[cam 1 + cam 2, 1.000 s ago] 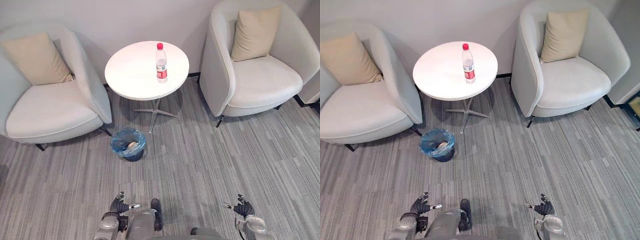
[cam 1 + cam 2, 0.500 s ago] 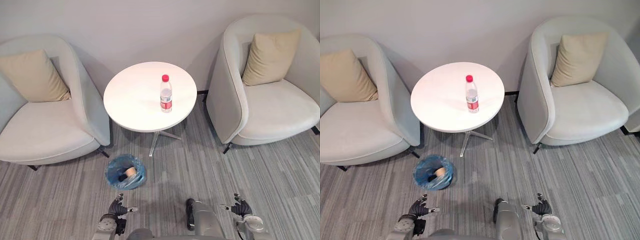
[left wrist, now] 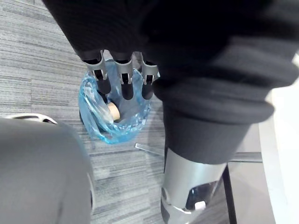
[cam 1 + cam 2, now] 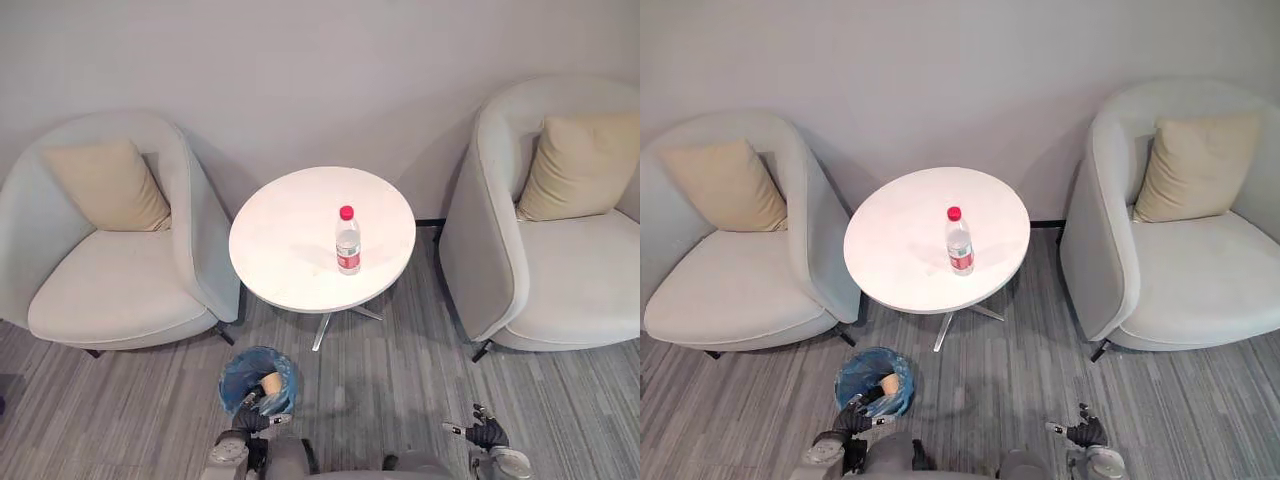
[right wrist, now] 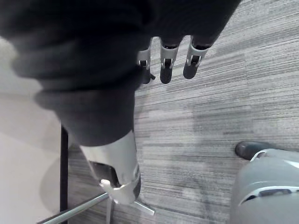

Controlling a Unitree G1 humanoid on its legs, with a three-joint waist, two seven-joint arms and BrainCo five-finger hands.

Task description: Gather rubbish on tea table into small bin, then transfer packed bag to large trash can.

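A round white tea table (image 4: 300, 240) is seen between two pale armchairs, one at the left (image 4: 110, 300) and one at the right (image 4: 570, 300), each with a beige cushion (image 4: 105, 185) against its back. A clear water bottle (image 4: 348, 242) with a red cap stands upright on the table, a little to the right of the centre, and nothing else is placed around it.

The small bin (image 4: 258, 375), lined with a blue bag, stands on the grey striped carpet (image 4: 400, 360) just before the front-left edge of the table, near the table's metal foot (image 4: 330, 322). A small beige item (image 4: 270, 384) lies inside the bin; what it is cannot be told.

The left hand (image 4: 250, 413) is held high, just in front of the bin's near rim. In the left wrist view its fingers (image 3: 127, 88) are shown straight and relaxed above the bag's mouth, with nothing held.

The right hand (image 4: 487, 435) is held high over bare carpet, well apart from the bin and the table. In the right wrist view its fingers (image 5: 166, 67) are loosely extended and empty.
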